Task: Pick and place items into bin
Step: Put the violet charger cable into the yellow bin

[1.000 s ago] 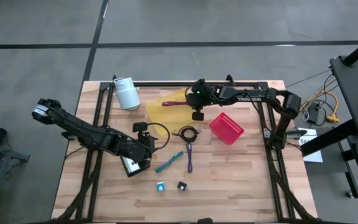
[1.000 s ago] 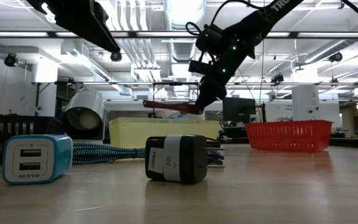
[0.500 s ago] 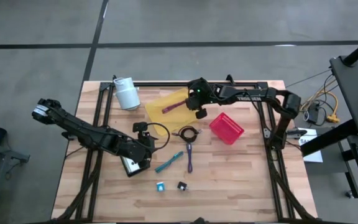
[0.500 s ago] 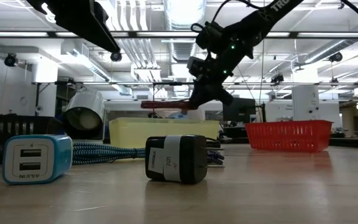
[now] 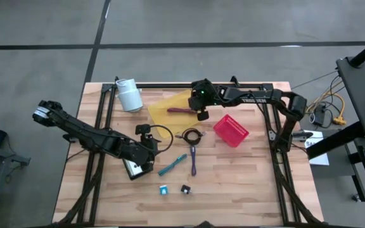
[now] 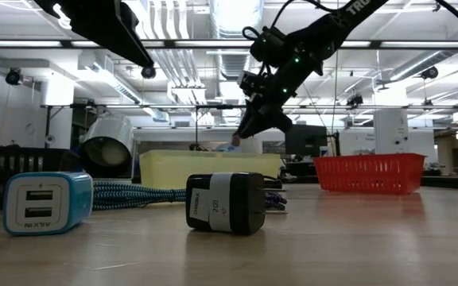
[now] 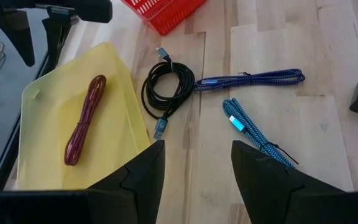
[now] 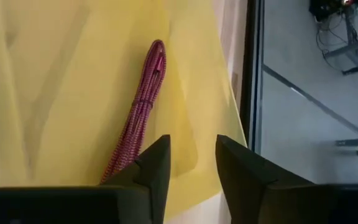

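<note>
Right end effector, fingers spread and holding nothing, hangs above the yellow bin, over its side facing the red basket. One magenta braided cable, bundled straight, lies inside the bin, apart from its walls. Left end effector, fingers spread, hovers beyond the bin's near edge, over bare table. Past that edge lie one coiled black cable and two blue braided cables, with one black charger cube and one blue charger cube farther off.
</note>
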Controlling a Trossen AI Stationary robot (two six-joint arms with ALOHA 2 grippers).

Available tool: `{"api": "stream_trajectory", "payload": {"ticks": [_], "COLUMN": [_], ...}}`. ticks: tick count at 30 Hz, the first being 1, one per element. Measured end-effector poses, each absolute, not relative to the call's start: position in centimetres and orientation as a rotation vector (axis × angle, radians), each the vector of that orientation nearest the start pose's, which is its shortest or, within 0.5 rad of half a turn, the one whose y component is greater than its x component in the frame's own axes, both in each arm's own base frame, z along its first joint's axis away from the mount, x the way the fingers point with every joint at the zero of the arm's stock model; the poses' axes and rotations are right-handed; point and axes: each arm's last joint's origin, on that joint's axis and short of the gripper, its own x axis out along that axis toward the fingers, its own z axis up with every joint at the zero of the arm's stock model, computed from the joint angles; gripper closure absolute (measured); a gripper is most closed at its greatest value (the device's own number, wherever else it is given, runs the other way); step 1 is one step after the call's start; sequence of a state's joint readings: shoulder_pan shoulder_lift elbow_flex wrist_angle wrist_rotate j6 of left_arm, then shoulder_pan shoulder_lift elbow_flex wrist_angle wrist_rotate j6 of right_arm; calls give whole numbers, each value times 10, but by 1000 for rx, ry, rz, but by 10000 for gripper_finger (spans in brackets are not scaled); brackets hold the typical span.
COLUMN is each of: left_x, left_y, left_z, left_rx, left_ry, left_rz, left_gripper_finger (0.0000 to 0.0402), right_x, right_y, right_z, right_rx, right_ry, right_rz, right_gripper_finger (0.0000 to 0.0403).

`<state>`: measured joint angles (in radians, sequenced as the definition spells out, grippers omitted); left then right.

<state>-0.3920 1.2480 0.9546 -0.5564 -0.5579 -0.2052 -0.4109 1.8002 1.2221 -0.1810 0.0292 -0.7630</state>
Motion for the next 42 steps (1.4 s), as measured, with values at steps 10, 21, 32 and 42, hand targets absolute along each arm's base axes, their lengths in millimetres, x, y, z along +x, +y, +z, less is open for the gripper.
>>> {"api": "stream_trajectory", "payload": {"ticks": [10, 21, 32, 42], "left_x": [236, 236, 236, 236], "left_y": [-81, -81, -81, -81], "left_z": [271, 271, 271, 271], "left_rx": [192, 191, 191, 192], "left_ry": [732, 728, 730, 730], "left_rz": [231, 231, 231, 231], "left_gripper_finger": [233, 233, 233, 233], "right_x": [343, 324, 323, 329], "right_y": [-141, -92, -26, 11], "right_z": [223, 238, 191, 177], "right_rx": [-312, -10, -291, -528], "right_ry": [891, 613, 655, 594], "right_rz": [-113, 720, 838, 720], "right_gripper_finger": [273, 289, 294, 264]}}
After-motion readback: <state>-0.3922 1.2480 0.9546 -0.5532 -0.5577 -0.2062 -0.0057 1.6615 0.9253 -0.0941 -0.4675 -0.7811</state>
